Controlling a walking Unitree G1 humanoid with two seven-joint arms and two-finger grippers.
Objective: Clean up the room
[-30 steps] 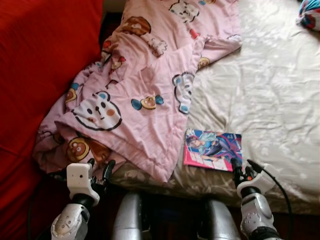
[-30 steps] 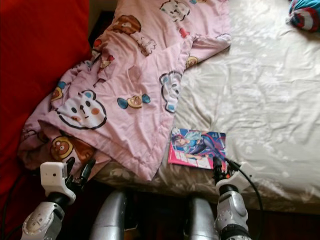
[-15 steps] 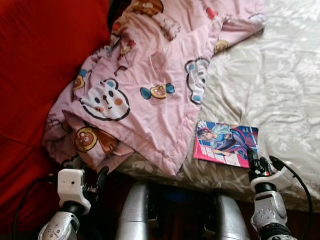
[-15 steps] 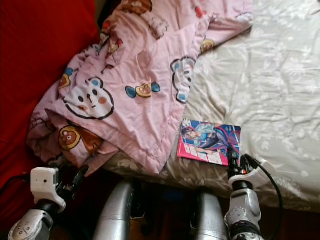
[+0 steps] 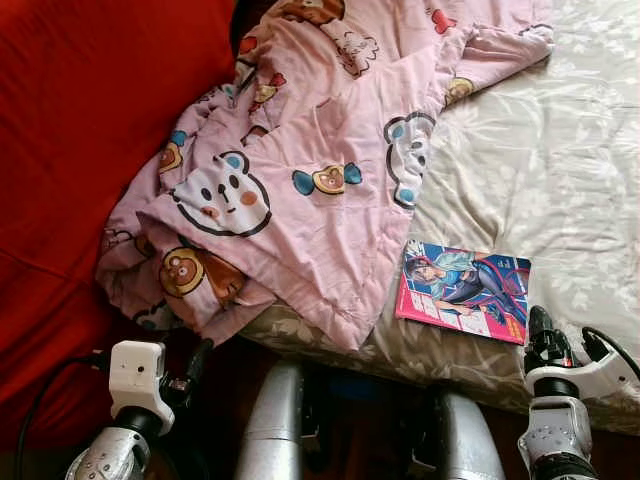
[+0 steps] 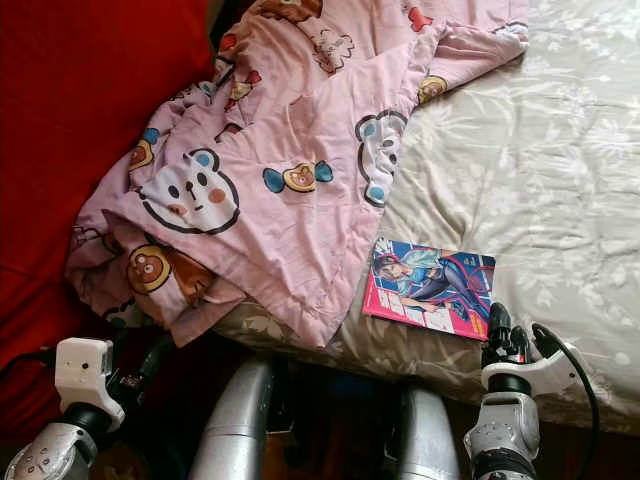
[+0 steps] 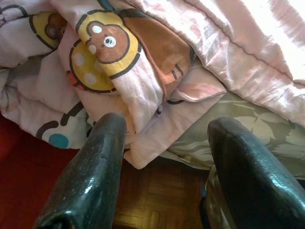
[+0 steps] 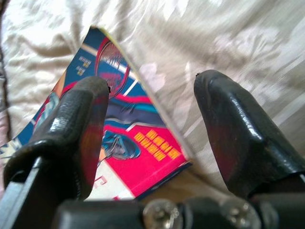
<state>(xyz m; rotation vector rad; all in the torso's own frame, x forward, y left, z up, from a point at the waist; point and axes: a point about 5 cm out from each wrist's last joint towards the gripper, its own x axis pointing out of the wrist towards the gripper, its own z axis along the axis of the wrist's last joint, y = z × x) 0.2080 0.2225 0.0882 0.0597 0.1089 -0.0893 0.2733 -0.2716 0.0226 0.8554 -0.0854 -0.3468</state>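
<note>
A pink blanket (image 5: 320,150) printed with cartoon bears lies crumpled over the left part of the bed (image 5: 560,170) and hangs off its near corner. A colourful comic book (image 5: 465,290) lies flat on the beige floral sheet near the front edge, just right of the blanket. My right gripper (image 5: 545,335) is open below the book's right corner; in the right wrist view the book (image 8: 133,143) lies just beyond the spread fingers (image 8: 81,119). My left gripper (image 5: 192,358) is open, in front of the blanket's hanging fold (image 7: 124,62).
A large red fabric surface (image 5: 80,150) stands along the left of the bed. My silver legs (image 5: 270,430) are close against the bed's front edge. Wooden floor (image 7: 157,205) lies under the bed's edge.
The whole picture has shifted, so the camera moved. Both grippers are at about the same height as before; the right one has moved a little to the right.
</note>
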